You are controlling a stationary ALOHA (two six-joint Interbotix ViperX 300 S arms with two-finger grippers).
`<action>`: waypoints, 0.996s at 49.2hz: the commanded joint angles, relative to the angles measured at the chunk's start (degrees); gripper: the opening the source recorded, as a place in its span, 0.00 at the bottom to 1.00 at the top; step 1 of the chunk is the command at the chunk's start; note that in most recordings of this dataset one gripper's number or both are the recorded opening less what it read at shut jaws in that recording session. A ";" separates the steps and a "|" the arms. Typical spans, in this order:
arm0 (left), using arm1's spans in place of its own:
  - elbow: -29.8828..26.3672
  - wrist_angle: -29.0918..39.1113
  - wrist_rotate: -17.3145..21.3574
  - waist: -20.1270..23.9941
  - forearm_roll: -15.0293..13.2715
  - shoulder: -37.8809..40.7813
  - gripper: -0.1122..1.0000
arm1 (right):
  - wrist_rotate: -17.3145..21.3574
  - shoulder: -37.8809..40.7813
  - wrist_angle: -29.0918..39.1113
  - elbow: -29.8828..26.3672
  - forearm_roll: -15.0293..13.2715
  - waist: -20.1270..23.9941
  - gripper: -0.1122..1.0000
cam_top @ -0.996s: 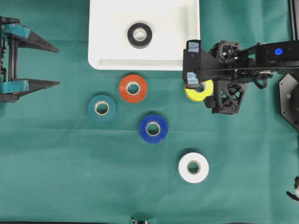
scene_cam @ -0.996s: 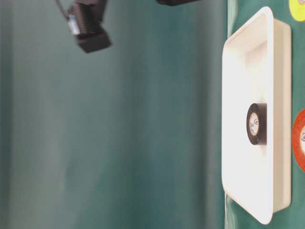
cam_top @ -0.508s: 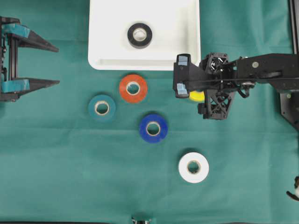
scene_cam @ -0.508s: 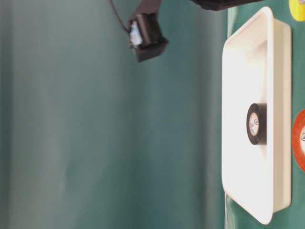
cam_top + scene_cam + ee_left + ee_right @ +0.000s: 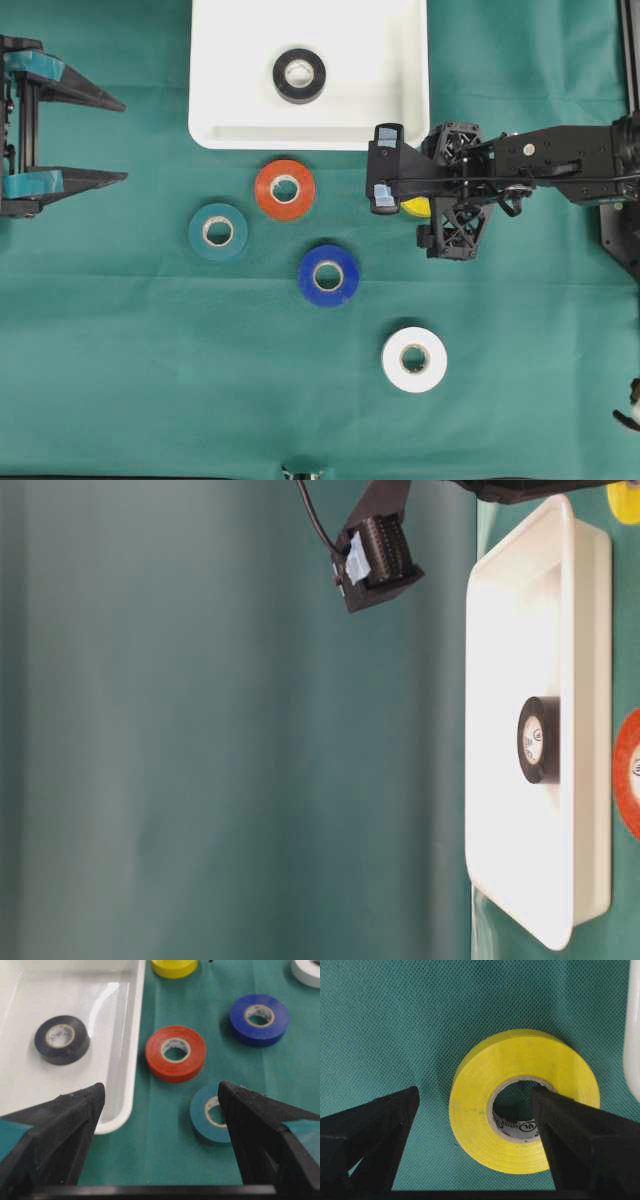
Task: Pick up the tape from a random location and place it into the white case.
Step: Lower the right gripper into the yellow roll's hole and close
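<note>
Beside the white case, just below its lower right corner as the overhead view shows it, the right claw has come down over the yellow tape, which lies flat on the green desk. A second ago the roll showed plainly under the arm from overhead; now only a sliver of it peeps out beneath the wrist, and the camera block seen from table level has dropped toward the desk. The claw stands wide open with nothing in it: in the right wrist view one finger is clear of the roll on its outer side, while the other finger sits over the roll's far wall, so the jaws straddle one side of the ring, not the whole of it. That looks like a set-up to pinch the wall through the hole, and my reading is that the descent is nearly done and closing comes next. A black tape already rests inside the white case. Below the case lie the red tape, teal tape, blue tape and white tape, all untouched. Far to the left of the case the left claw waits open and empty
</note>
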 commanded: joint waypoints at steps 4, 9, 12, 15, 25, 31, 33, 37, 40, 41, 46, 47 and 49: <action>-0.62 -1.14 -0.09 0.18 -0.09 0.26 0.94 | 0.00 -0.53 -0.35 -0.18 -0.18 0.18 0.93; -0.53 -1.23 -0.09 0.18 -0.09 0.26 0.94 | 0.00 -0.53 -0.35 0.18 -0.18 0.09 0.92; -0.53 -1.23 -0.09 0.18 -0.09 0.18 0.94 | 0.00 -0.53 -0.35 0.26 -0.18 0.09 0.91; -0.53 -1.32 -0.09 0.18 -0.09 0.26 0.94 | 0.00 -0.53 -0.44 0.26 -0.18 0.09 0.90; -0.53 -1.23 -0.09 0.18 -0.09 0.26 0.94 | 0.00 -0.53 -0.88 0.09 -0.18 0.09 0.73; -0.53 -1.23 -0.09 0.18 -0.09 0.26 0.94 | -0.09 -0.53 -0.88 0.18 -0.18 0.09 0.47; -0.53 -1.23 -0.09 0.18 -0.09 0.26 0.94 | -0.09 -0.53 -0.88 0.18 -0.26 0.09 0.39; -0.53 -1.23 -0.09 0.18 -0.09 0.26 0.94 | -0.09 -0.62 -0.88 0.09 -0.18 0.09 0.36; -0.53 -1.32 -0.09 0.18 -0.09 0.26 0.94 | -0.09 -0.53 -0.88 0.09 -0.26 0.09 0.36; -0.53 -1.32 -0.09 0.18 -0.09 0.26 0.94 | -0.09 -0.53 -0.88 0.09 -0.18 0.09 0.36; -0.53 -1.32 -0.09 0.18 -0.09 0.18 0.94 | -0.18 -0.53 -0.88 0.09 -0.26 0.09 0.36; -0.53 -1.23 -0.09 0.18 -0.09 0.26 0.94 | -0.18 -0.53 -0.88 0.09 -0.18 0.18 0.36; -0.44 -1.23 -0.09 0.18 -0.09 0.18 0.94 | -0.18 -0.53 -0.97 0.00 -0.18 0.09 0.36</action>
